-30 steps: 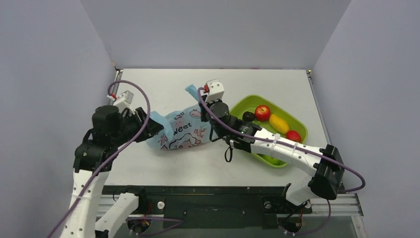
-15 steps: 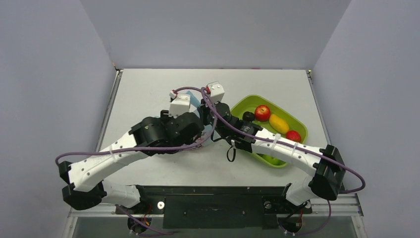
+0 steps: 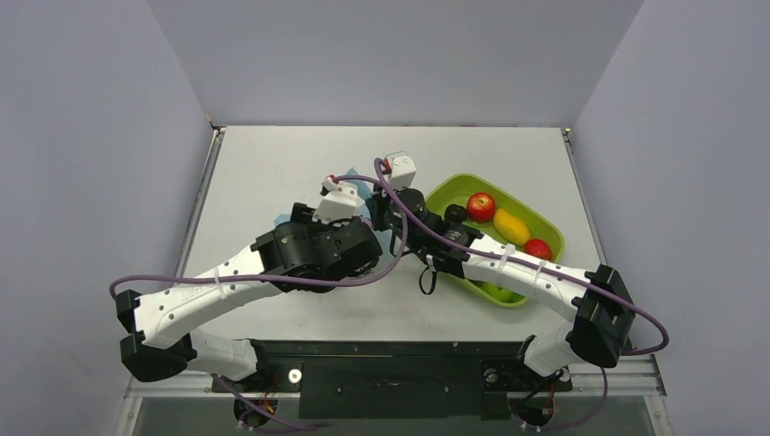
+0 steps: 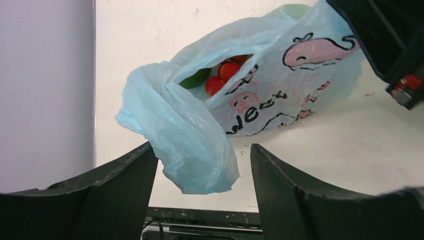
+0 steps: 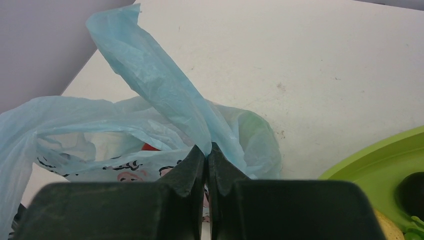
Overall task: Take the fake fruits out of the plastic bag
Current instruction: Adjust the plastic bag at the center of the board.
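Bag (image 4: 300, 85) lies on the table (image 3: 263, 173), near the green tray (image 3: 556, 241). Red and green fruits (image 4: 222, 75) show inside its open mouth. The right gripper (image 5: 207, 152) is pinched tight on one handle and holds it up. The left gripper (image 4: 202, 160) is wide open, and the other handle hangs loose between its fingers.

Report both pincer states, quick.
Left pincer: open, a fold of the plastic bag hanging between its fingers.
Right pincer: shut on the plastic bag.
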Controlling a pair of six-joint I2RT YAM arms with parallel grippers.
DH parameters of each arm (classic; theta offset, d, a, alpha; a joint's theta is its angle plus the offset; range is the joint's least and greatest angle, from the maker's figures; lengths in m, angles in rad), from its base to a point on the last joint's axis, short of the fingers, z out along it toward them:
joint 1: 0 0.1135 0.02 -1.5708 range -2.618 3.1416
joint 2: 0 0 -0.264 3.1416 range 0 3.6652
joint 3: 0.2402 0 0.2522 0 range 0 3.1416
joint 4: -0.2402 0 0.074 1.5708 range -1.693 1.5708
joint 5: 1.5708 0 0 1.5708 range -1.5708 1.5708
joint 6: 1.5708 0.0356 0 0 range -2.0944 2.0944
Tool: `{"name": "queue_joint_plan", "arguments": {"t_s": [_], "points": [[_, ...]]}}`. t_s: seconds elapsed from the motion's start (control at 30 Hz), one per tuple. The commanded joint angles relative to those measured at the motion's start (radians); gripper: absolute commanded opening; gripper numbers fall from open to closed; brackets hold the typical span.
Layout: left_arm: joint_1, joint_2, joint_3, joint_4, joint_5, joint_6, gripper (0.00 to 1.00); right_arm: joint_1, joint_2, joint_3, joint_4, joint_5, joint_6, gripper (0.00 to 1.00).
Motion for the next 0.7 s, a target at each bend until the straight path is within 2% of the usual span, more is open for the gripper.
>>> {"name": "queue_joint_plan", "arguments": {"t_s": [0.0, 0.17, 0.43, 0.47, 0.57, 0.67], "points": [[0.066, -0.084, -0.045, 0.145, -0.015, 0.1, 0.65, -0.002, -0.052, 0.001, 0.038, -0.028, 0.025, 0.0], [0.148, -0.153, -0.092, 0.241, 0.039, 0.176, 0.64, -0.003, -0.056, 0.003, 0.039, -0.035, 0.029, 0.0], [0.358, -0.204, -0.127, 0.395, 0.132, 0.295, 0.14, -0.002, -0.024, 0.06, 0.031, -0.035, 0.027, 0.0], [0.397, -0.205, -0.126, 0.418, 0.135, 0.302, 0.04, -0.003, -0.013, 0.069, 0.031, -0.035, 0.024, 0.0], [0.525, -0.192, -0.102, 0.465, 0.139, 0.342, 0.0, -0.005, 0.035, 0.135, 0.041, -0.024, -0.004, 0.0], [0.681, -0.131, -0.061, 0.52, 0.248, 0.399, 0.0, -0.011, 0.105, 0.21, 0.071, 0.007, -0.056, 0.0]]}}
